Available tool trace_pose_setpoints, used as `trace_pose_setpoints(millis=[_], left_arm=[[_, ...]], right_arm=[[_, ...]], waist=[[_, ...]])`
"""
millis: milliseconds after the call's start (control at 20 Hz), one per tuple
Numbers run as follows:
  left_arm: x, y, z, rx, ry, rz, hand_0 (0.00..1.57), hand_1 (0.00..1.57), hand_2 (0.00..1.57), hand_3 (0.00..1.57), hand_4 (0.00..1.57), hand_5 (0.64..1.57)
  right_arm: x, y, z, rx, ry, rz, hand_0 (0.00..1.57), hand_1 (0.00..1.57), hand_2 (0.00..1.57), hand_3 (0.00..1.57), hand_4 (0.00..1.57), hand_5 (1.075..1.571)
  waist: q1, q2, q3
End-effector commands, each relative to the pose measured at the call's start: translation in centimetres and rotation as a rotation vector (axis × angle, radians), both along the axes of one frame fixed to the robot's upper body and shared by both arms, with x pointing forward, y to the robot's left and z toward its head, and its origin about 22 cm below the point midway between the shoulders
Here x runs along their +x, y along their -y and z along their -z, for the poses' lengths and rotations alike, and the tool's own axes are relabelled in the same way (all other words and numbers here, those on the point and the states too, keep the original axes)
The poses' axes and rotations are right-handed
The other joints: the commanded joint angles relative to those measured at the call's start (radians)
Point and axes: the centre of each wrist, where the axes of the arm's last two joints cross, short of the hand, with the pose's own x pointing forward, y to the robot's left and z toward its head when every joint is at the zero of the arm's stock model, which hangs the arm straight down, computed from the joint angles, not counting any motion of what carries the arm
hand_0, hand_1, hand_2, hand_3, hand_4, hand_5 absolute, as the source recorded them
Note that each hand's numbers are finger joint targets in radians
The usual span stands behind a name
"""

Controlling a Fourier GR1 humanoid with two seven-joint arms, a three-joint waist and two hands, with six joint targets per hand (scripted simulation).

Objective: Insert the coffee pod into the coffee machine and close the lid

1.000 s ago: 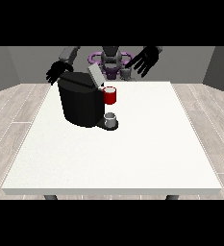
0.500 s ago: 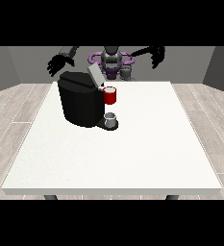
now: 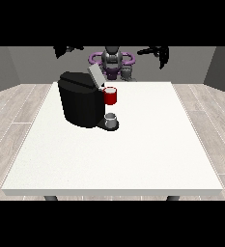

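The black coffee machine (image 3: 80,103) stands on the white table (image 3: 133,154), left of its middle, with its grey lid (image 3: 95,77) tilted up and open. A red thing at the machine (image 3: 110,95) sits under the lid, and a small grey thing (image 3: 111,120) rests on the machine's base. Another grey thing (image 3: 127,73) behind the table's far edge is part of the robot's own body. The hand at the view's left (image 3: 65,50) is raised high behind the machine, partly cut off. The hand at the view's right (image 3: 160,52) is raised too, fingers hanging straight, holding nothing.
The robot's torso (image 3: 112,60) with purple rings is behind the table's far edge. The table reaches wide towards the front and right of the machine. Wooden floor surrounds it.
Both hands have risen from just above the machine's height to the top of the view and spread further apart. The machine and the grey thing have not moved.
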Motion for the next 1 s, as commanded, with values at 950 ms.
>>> trace_pose_setpoints(millis=[950], left_arm=[[-4.6, 1.3, -1.5, -0.168, 0.111, -0.053, 0.0, 0.0, 0.0, 0.0, 0.0, 1.571]], right_arm=[[5.6, -3.9, -4.5, -0.018, 0.152, -0.234, 0.0, 0.0, 0.0, 0.0, 0.0, 1.571]], waist=[[0.083, 0.196, 0.0007]])
